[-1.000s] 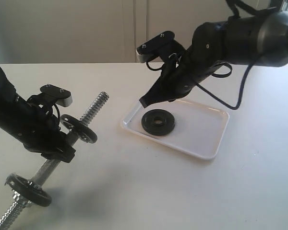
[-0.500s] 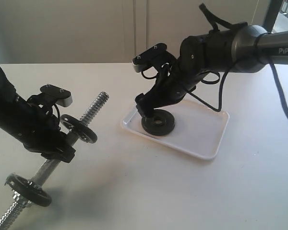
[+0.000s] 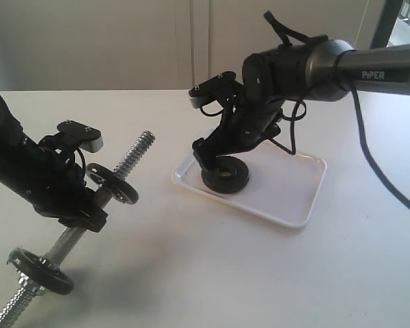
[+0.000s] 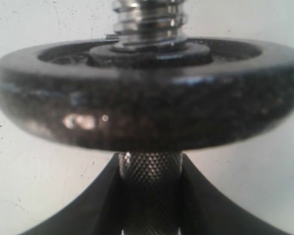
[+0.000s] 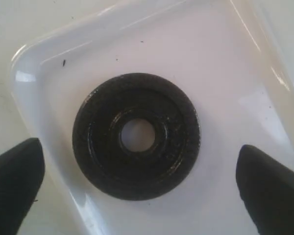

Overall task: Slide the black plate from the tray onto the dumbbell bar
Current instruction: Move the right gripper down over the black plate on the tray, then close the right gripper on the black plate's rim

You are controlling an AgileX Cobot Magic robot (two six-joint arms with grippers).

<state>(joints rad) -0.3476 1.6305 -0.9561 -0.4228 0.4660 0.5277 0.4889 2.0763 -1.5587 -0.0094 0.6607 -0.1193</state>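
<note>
Right wrist view: hovers over tray [image 5: 220, 63], right fingers [image 5: 14, 186] wide apart, plate [image 5: 95, 137] between them; left wrist view: clamps bar [image 4: 150, 188] between left fingers [image 4: 93, 200].

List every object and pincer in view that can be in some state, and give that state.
black plate: lying flat in the tray, not gripped.
tray: holds only the black plate.
dumbbell bar: tilted, held by the left pincer.
upper disc: threaded on the dumbbell bar.
left pincer: shut on the bar's knurled shaft.
right pincer: open, one finger either side of the black plate.
</note>
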